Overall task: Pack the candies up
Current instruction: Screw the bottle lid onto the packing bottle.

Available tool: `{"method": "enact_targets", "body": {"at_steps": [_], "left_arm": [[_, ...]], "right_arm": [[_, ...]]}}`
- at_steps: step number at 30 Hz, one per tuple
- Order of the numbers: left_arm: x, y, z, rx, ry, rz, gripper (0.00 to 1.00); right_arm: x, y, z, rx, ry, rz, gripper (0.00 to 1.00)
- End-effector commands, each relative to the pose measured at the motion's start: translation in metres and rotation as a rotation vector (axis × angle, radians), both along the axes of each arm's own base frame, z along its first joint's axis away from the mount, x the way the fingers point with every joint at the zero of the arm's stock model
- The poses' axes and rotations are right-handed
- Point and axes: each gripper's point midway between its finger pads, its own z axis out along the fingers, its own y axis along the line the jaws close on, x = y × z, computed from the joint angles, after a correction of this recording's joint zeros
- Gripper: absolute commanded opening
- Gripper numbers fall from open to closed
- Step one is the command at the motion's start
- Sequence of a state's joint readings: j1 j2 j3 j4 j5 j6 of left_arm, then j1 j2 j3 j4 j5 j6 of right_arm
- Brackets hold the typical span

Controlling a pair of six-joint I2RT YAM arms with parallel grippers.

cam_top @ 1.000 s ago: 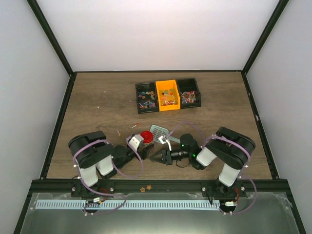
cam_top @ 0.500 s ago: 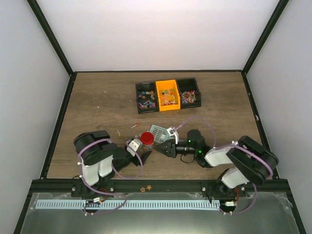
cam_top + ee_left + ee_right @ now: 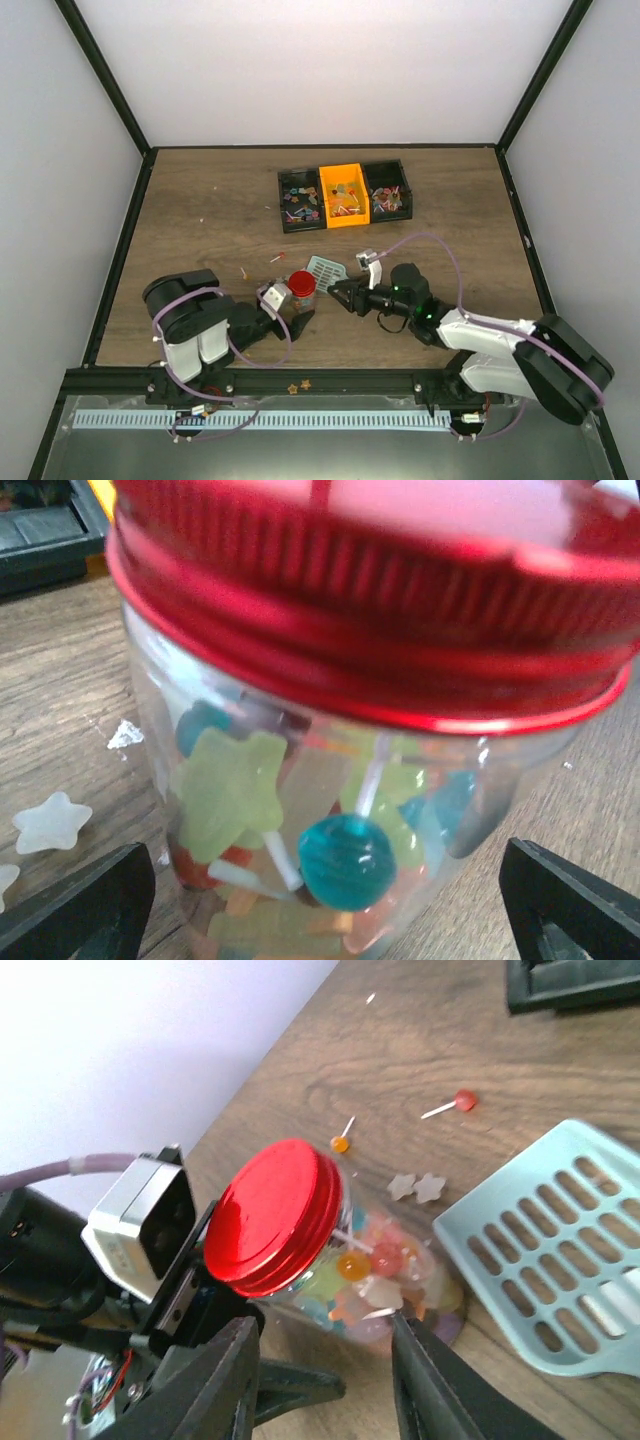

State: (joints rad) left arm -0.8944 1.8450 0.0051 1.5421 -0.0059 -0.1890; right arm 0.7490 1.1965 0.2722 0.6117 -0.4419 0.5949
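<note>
A clear jar (image 3: 330, 820) capped with a red ribbed metal lid (image 3: 275, 1215) is seen upright on the brown wooden table (image 3: 200, 220), near the front edge and between the two arms. The candies (image 3: 225, 790) are packed inside it: pale green stars, a blue ball on a white stick, pink and orange pieces pressed against the wall.

The left gripper (image 3: 325, 905) is set low around the jar, its black fingers (image 3: 80, 900) spread wide, one on each side. Bare table is visible between each finger and the jar wall, so nothing is gripped.

From the other side the right gripper (image 3: 320, 1380) is pointed at the jar and sits just short of it. Its fingers (image 3: 210, 1380) are parted and nothing is held between them.

A teal slotted plastic scoop (image 3: 560, 1270) is lying flat just beside the jar, on its far right. Loose sweets are scattered close by: a red lollipop (image 3: 463, 1100), an orange lollipop (image 3: 340, 1144) and two pale star pieces (image 3: 417, 1187).

Further back, a row of three small bins (image 3: 347, 224), black, orange and black, is seen with more mixed sweets in every compartment.
</note>
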Motion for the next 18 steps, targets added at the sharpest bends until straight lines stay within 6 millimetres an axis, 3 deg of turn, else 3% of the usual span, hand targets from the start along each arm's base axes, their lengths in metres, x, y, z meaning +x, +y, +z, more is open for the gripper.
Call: {"method": "enact_targets", "body": {"at_steps": [1, 4, 12, 18], "left_arm": [[-0.031, 0.032, 0.024, -0.061, -0.037, -0.021, 0.98], [-0.037, 0.027, 0.026, -0.074, -0.031, -0.067, 1.00], [-0.060, 0.011, 0.041, -0.126, -0.067, -0.234, 1.00], [-0.049, 0.017, 0.043, -0.139, -0.051, -0.156, 1.00]], "right_arm": [[0.020, -0.022, 0.000, -0.090, -0.056, -0.151, 0.40], [0.030, -0.032, 0.000, -0.130, -0.070, -0.214, 0.43], [0.032, -0.038, 0.005, -0.109, -0.073, -0.229, 0.48], [0.032, -0.043, 0.007, -0.098, -0.075, -0.248, 0.48]]}}
